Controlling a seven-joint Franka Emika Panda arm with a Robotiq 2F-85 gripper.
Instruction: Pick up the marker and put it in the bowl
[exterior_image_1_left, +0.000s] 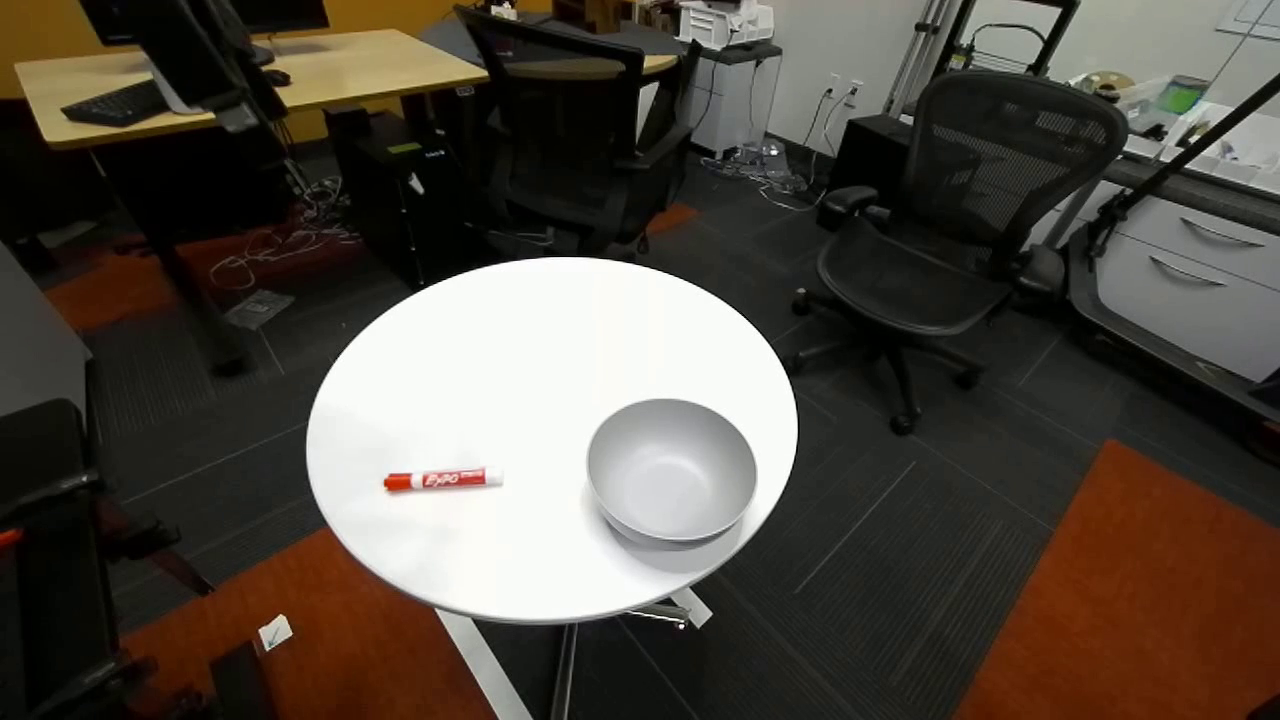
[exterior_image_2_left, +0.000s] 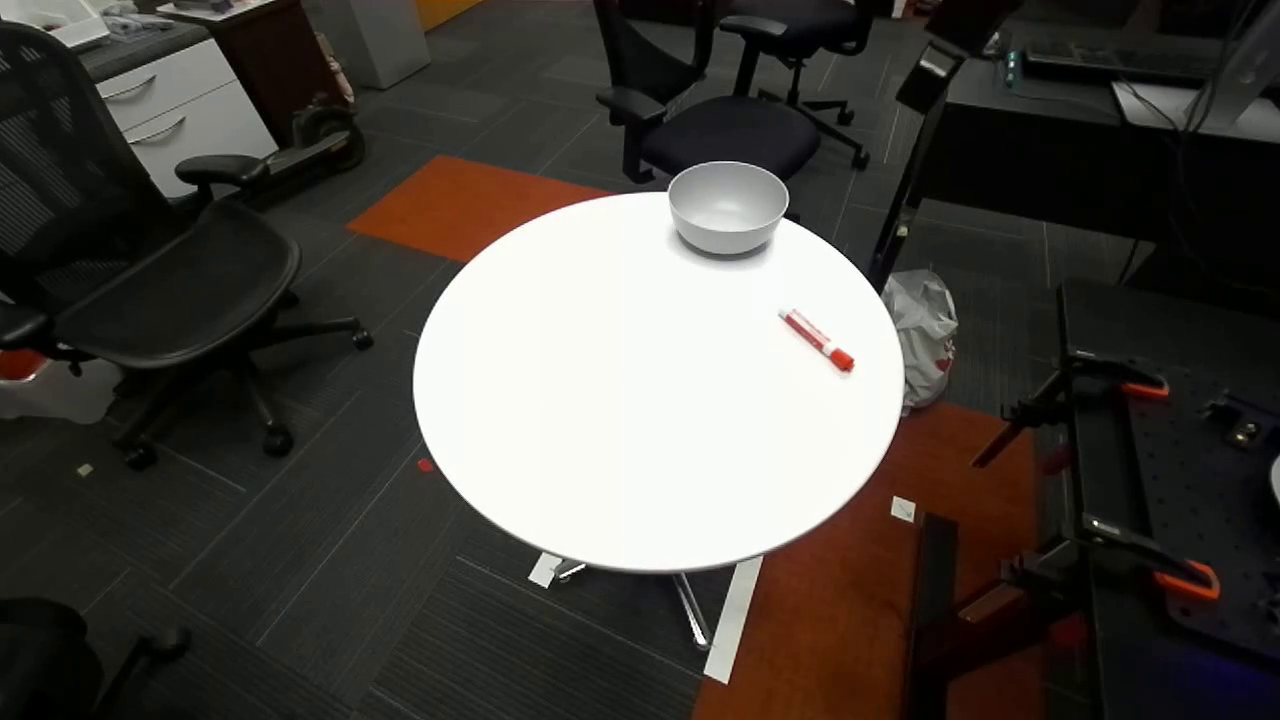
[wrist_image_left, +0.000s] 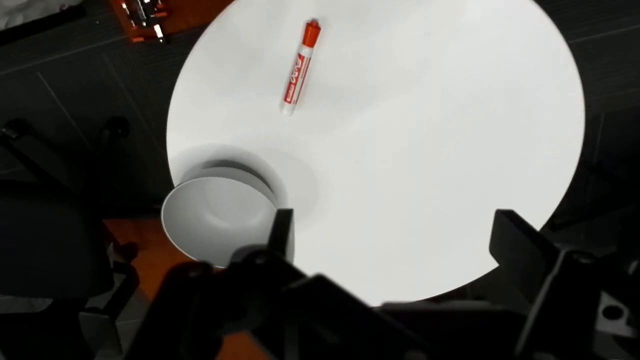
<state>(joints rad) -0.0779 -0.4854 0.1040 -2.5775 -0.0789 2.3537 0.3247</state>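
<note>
The red marker (exterior_image_1_left: 443, 480) with a white end lies flat on the round white table, left of the bowl. It also shows in an exterior view (exterior_image_2_left: 817, 340) and at the top of the wrist view (wrist_image_left: 300, 67), red cap up. The light-grey bowl (exterior_image_1_left: 672, 470) stands upright near the table's edge. It also shows in an exterior view (exterior_image_2_left: 728, 205) and in the wrist view (wrist_image_left: 220, 220), lower left. My gripper (wrist_image_left: 393, 215) is wide open with nothing between its fingers. Its left finger covers part of the bowl's edge in the wrist view. I can make the gripper out at the top of the exterior views.
The round white table (exterior_image_1_left: 560, 350) carries the marker and bowl. A black mesh chair (exterior_image_1_left: 940, 210) stands beside it, another (exterior_image_2_left: 730, 130) behind the bowl. A black stand with orange clamps (exterior_image_2_left: 1185, 580) is near the table. A desk (exterior_image_1_left: 330, 70) is farther back.
</note>
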